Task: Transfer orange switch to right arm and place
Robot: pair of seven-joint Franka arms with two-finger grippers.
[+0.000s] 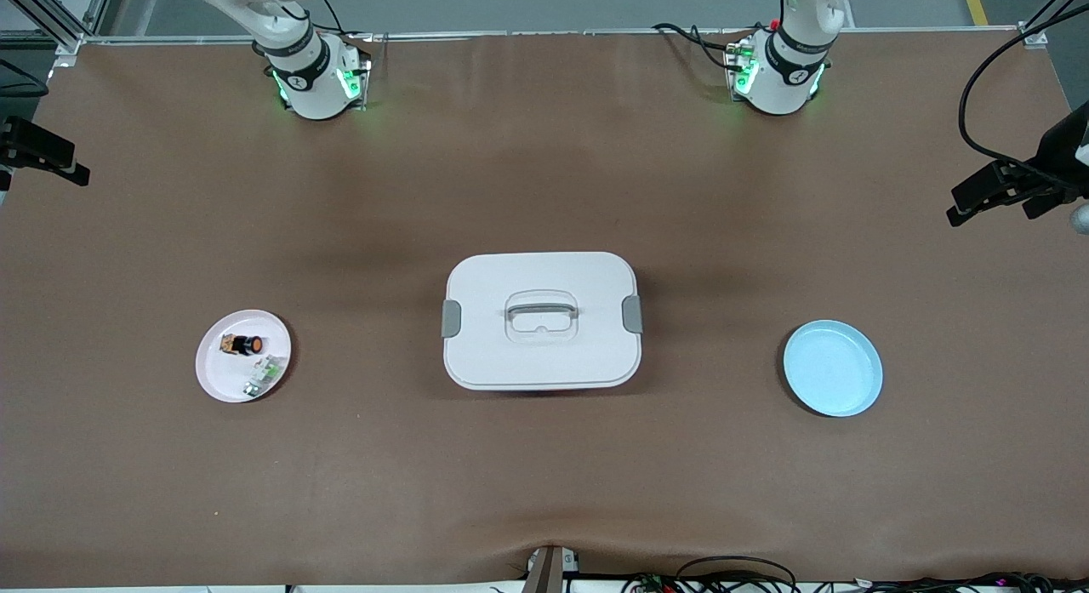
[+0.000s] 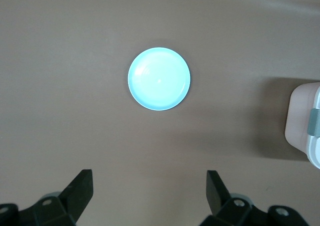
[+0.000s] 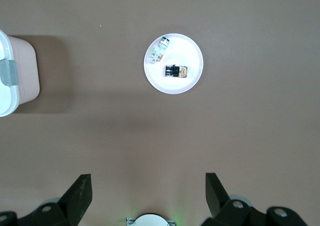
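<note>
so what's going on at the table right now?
Nothing is being handled yet. The orange switch lies on the pink plate toward the right arm's end, beside a small white-and-green component. The right gripper hangs open high above that area; the left gripper hangs open over the table by the blue plate, which holds nothing. A closed white box sits between the plates.

I see bare bench (image 1: 544,151) around the white lidded box (image 1: 542,321) mid-frame; beside the orange switch (image 1: 245,344), a white-and-green component (image 1: 265,373) crowds the pink plate (image 1: 214,376).
</note>
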